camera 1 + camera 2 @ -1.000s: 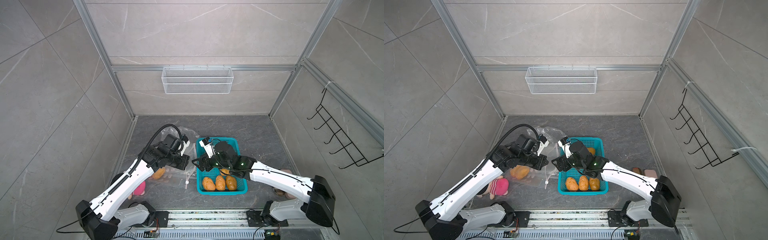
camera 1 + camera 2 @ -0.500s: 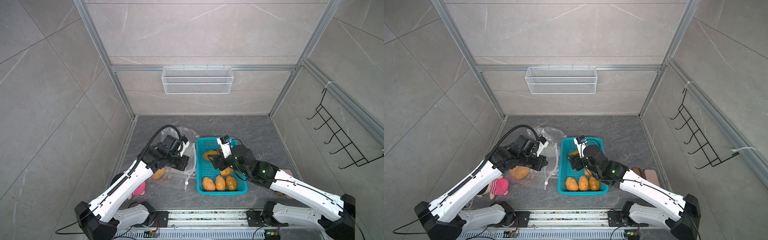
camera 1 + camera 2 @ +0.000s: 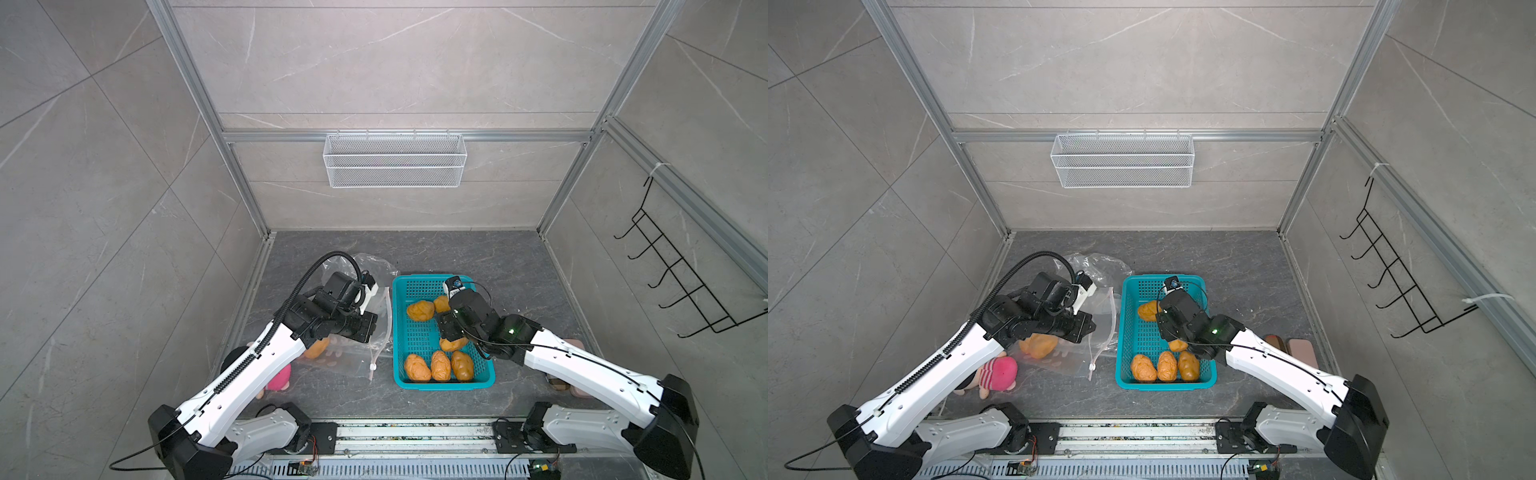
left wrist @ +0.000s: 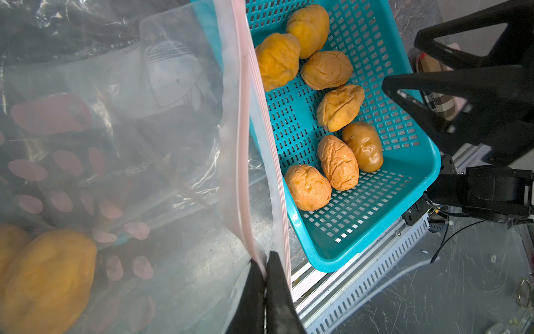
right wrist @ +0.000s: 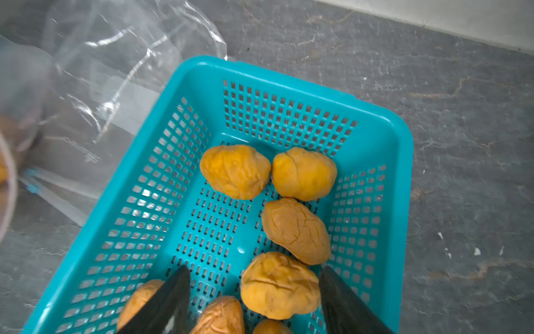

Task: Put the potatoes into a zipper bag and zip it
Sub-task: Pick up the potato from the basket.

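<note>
Robot lab test booth, pretty clearly: grey stone-look panels (image 3: 374, 62) in aluminium framing (image 3: 399, 136) around a white wire basket (image 3: 395, 166), black hook rack (image 3: 681, 274) off to its right, arm-mounting rail (image 3: 415, 434) well below it.

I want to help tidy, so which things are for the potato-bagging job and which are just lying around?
For the job:
potatoes
zipper bag, pinched by the left gripper
teal basket
right gripper, open

Just lying about:
pink plush toy
white wire shelf
</note>
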Robot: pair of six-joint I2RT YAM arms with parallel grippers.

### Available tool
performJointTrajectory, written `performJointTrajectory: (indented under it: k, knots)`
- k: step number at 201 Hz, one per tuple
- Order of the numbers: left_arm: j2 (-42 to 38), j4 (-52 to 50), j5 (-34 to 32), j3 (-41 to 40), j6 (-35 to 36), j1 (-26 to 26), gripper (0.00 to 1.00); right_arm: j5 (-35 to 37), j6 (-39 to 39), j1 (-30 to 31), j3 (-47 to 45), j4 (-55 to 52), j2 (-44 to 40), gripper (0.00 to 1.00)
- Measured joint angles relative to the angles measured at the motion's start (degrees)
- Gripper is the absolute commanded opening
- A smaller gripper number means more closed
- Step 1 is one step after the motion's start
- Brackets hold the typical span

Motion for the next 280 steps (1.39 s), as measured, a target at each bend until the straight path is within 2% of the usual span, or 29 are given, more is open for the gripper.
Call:
performJointTrajectory:
  k: [35,72,144,196,228,280]
  knots:
    - [-0.13,0.22,-0.15,-0.15,0.0,0.0,0.0,0.31,1.44,-2.12,1.64,-3.39,6.67,0.76]
    - [-0.22,0.42,-0.2,-0.96,0.0,0.0,0.0,-1.14,2.05,-3.76,2.08,-3.41,11.02,0.77]
    - [-0.22,0.42,-0.94,-1.09,0.0,0.0,0.0,-11.52,3.34,-6.45,12.2,0.44,21.24,0.8]
    - [-0.22,0.42,-0.96,-1.09,0.02,0.0,0.0,-12.22,18.18,-7.5,12.07,6.64,22.53,0.82]
    - [-0.22,0.42,-0.96,-1.11,0.04,0.0,0.0,-12.57,26.86,-7.48,13.03,6.38,27.17,0.82]
    - [-0.22,0.5,-0.96,-2.05,0.04,0.0,0.0,-12.66,34.8,-7.48,15.3,4.5,31.52,0.83]
